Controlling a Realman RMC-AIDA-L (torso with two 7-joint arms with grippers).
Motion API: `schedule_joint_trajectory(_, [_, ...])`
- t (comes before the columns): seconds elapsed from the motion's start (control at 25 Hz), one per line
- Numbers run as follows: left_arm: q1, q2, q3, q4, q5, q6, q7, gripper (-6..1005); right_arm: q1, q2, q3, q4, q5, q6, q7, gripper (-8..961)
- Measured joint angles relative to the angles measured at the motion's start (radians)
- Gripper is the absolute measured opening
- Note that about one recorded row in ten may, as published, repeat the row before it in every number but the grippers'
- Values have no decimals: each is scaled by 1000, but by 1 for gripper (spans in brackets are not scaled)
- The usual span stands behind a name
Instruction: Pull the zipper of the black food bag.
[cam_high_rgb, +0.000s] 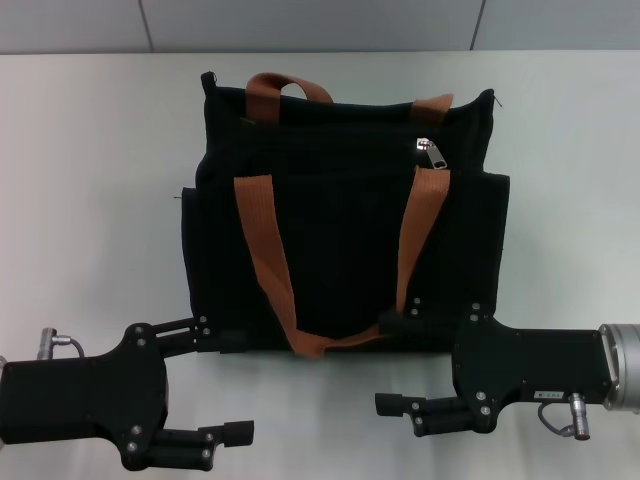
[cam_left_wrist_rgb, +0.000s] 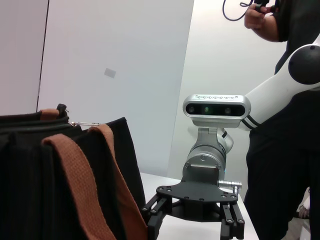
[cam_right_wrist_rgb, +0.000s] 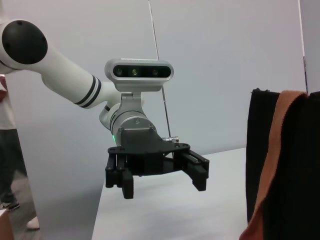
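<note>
Fingers spread on both: my left gripper (cam_high_rgb: 228, 385) and right gripper (cam_high_rgb: 392, 364) hold nothing, at the black food bag (cam_high_rgb: 340, 215)'s near edge. The zipper (cam_high_rgb: 431, 152) lies beyond, top right, track running left-right; right arm's nearer.

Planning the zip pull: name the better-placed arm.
Right. The small silver metal zipper pull sits toward the right of the boxy black fabric bag, nearer the open right claw than the open left claw.
</note>
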Motion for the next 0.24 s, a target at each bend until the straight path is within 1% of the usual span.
schedule_joint_trajectory(0.24, [0,-2,0,0,0,3,1,832,0,0,0,0,2,0,-1,816])
